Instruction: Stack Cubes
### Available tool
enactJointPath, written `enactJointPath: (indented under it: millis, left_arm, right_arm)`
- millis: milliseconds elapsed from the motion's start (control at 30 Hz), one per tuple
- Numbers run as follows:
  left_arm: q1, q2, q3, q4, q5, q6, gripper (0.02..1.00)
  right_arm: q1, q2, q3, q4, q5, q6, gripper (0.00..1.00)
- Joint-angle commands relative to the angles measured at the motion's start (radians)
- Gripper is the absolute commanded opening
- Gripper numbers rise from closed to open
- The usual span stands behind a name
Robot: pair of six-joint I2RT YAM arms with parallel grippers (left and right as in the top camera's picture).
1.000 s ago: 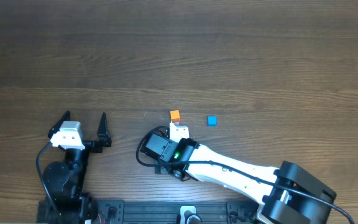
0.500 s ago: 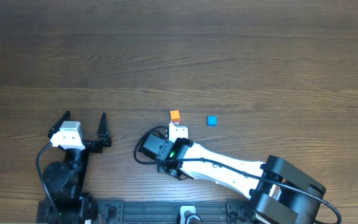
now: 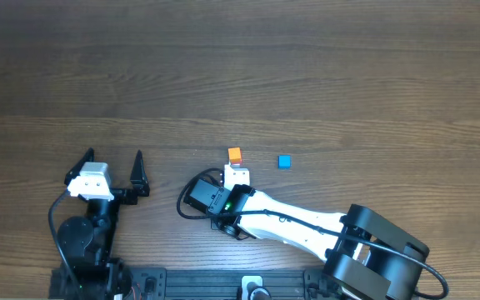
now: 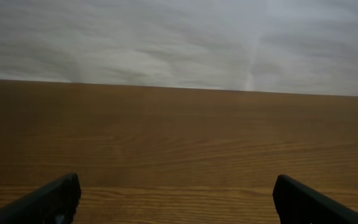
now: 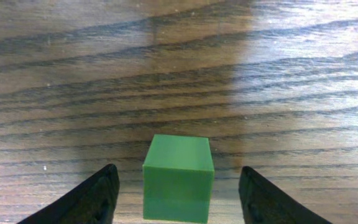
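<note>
Gripper (image 5: 178,170) of right arm sits low, spread astride green cube (image 5: 179,186); left gripper (image 3: 113,154) spread too.

right arm (image 3: 290,227) | elbow swung left (slightly) | right pincer (image 5: 178,193) edged left

Four cubes are counted: one orange cube (image 3: 235,154), one red cube, one blue cube (image 3: 284,161) and one green cube (image 5: 179,177). Two arms are counted, the left arm (image 3: 86,225) and the right arm (image 3: 307,229). Two pincers are counted, the left pincer (image 3: 113,156) and the right pincer (image 5: 180,193), with two fingers (image 3: 139,171) to each. One wooden worktop (image 3: 240,67) is counted.
</note>
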Motion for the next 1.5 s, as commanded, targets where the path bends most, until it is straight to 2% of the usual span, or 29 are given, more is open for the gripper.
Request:
enactJointPath:
  millis: [33,233,467,733,900,1233,1267,1400,1500]
  left_arm:
    - [0.006,-0.007,-0.007,0.002,0.007,0.005,1.000]
    - [0.006,-0.007,-0.007,0.002,0.007,0.005,1.000]
    - [0.006,-0.007,-0.007,0.002,0.007,0.005,1.000]
    - [0.006,-0.007,-0.007,0.002,0.007,0.005,1.000]
    - [0.006,-0.007,-0.007,0.002,0.007,0.005,1.000]
    - [0.006,-0.007,-0.007,0.002,0.007,0.005,0.998]
    - [0.006,-0.007,-0.007,0.002,0.007,0.005,1.000]
    - [0.006,-0.007,-0.007,0.002,0.007,0.005,1.000]
    - [0.006,-0.007,-0.007,0.002,0.007,0.005,1.000]
  right_arm:
    - [0.007,0.010,0.019,0.009,0.027,0.011,0.575]
    - [0.007,0.010,0.019,0.012,0.027,0.010,0.437]
    - [0.007,0.010,0.019,0.008,0.027,0.026,0.413]
    - [0.007,0.010,0.019,0.009,0.027,0.026,0.316]
    - [0.007,0.010,0.019,0.009,0.027,0.026,0.290]
    - [0.006,0.006,0.022,0.008,0.032,0.025,0.121]
    - [0.005,-0.001,0.032,-0.005,0.038,0.025,0.106]
    - [-0.014,-0.037,0.198,-0.262,0.142,0.022,0.066]
    - [-0.041,-0.038,0.315,-0.377,0.183,-0.029,0.058]
